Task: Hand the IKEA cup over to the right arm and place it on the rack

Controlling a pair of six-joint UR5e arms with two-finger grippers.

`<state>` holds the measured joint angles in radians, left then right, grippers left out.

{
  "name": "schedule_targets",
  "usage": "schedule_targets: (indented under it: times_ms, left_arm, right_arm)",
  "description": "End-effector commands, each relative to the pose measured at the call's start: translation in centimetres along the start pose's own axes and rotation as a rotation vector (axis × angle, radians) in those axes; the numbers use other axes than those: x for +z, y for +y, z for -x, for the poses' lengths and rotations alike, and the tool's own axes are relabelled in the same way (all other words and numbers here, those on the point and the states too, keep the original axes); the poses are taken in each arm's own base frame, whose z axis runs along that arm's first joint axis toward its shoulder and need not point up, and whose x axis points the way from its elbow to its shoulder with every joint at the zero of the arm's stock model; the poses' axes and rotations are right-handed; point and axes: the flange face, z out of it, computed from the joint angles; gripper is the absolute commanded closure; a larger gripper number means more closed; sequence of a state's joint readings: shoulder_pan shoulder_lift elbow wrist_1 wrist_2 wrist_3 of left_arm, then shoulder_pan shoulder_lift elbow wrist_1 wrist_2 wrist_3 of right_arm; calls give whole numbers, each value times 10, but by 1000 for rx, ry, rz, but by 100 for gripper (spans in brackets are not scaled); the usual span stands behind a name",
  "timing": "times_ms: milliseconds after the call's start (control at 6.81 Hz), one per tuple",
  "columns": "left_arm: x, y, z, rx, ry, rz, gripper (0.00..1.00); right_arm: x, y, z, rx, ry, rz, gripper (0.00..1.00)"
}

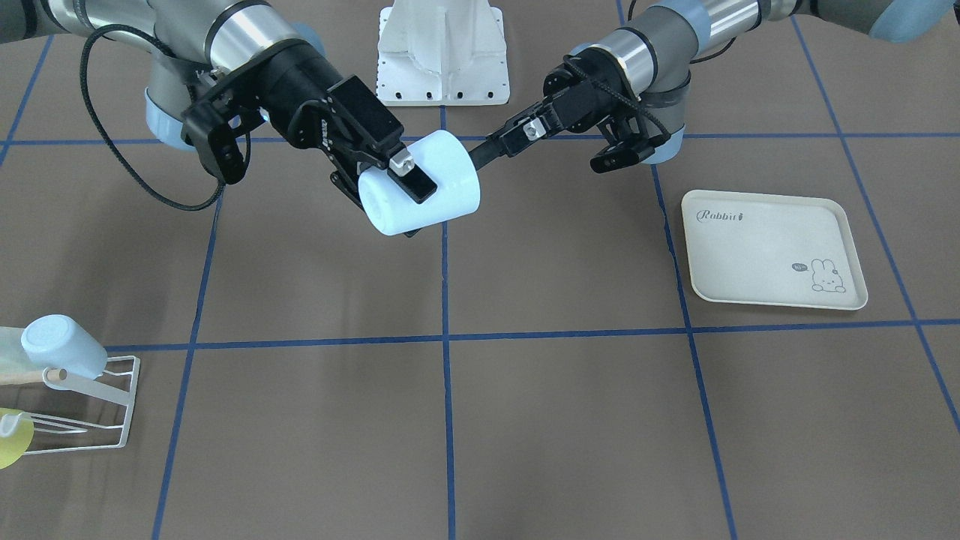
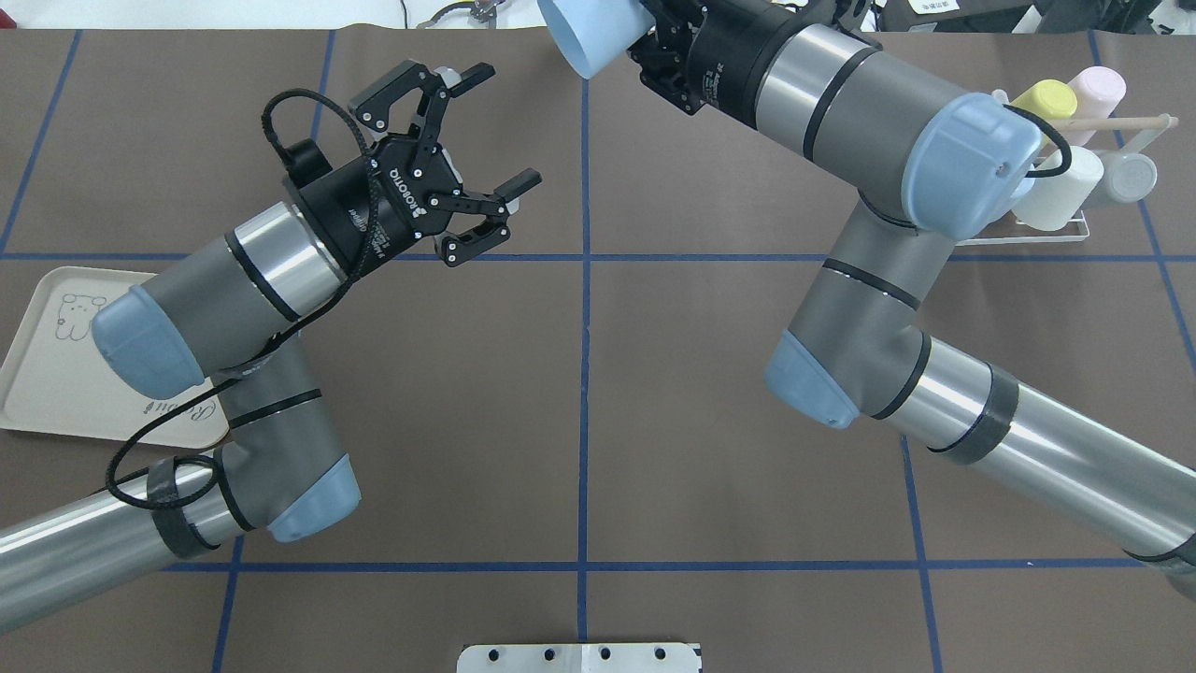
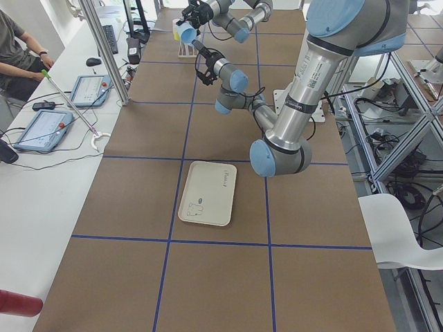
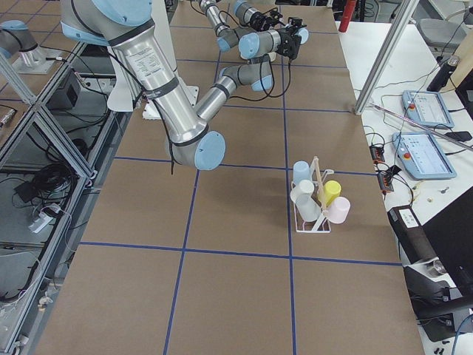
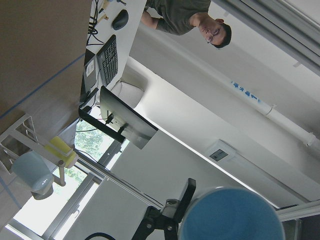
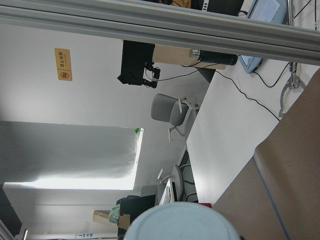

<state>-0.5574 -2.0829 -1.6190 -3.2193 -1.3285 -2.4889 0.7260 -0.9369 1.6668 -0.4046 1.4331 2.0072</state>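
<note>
The IKEA cup [image 1: 420, 193] is light blue and lies on its side in the air above the table's middle. My right gripper [image 1: 415, 211] is shut on it, one finger across its wall. The same cup [image 2: 598, 33] shows at the top of the overhead view and fills the bottom of the right wrist view [image 6: 180, 222]. Beside the cup's mouth my left gripper [image 2: 509, 121] stands wide open, holding nothing. One of its fingertips [image 1: 484, 156] is at the cup's rim. The white wire rack [image 1: 97, 409] stands on my right side of the table, bearing several cups.
A cream rabbit-print tray [image 1: 772, 247] lies on my left side. The rack [image 2: 1074, 224] carries blue, yellow, pink and white cups on its prongs. The white robot base [image 1: 442, 52] stands at the table's edge. A person [image 3: 17, 48] sits at the side desk.
</note>
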Motion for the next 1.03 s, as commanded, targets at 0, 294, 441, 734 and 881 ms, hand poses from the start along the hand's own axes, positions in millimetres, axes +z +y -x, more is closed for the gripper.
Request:
schedule_targets:
  times_ms: [0,294,441,734,881]
  left_arm:
    - [-53,-8,-11,132,-22,-9,0]
    - [-90,-25,-18,234,-80,-38,0]
    - [-105,-41,-20,301,-131,-54,0]
    - [-134,-60,-24,389,-175,-88,0]
    - [-148,-70,-26,485,-214,-89,0]
  right_arm:
    - [-14,-56,-9,-113,32,-89,100]
    - [-46,-128,-57,-341,192,-210,100]
    - [-59,-163,-74,-495,342,-318,100]
    - [-63,-197,-102,-777,571,-488,100]
    - [-76,-212,-121,-862,641,-538,100]
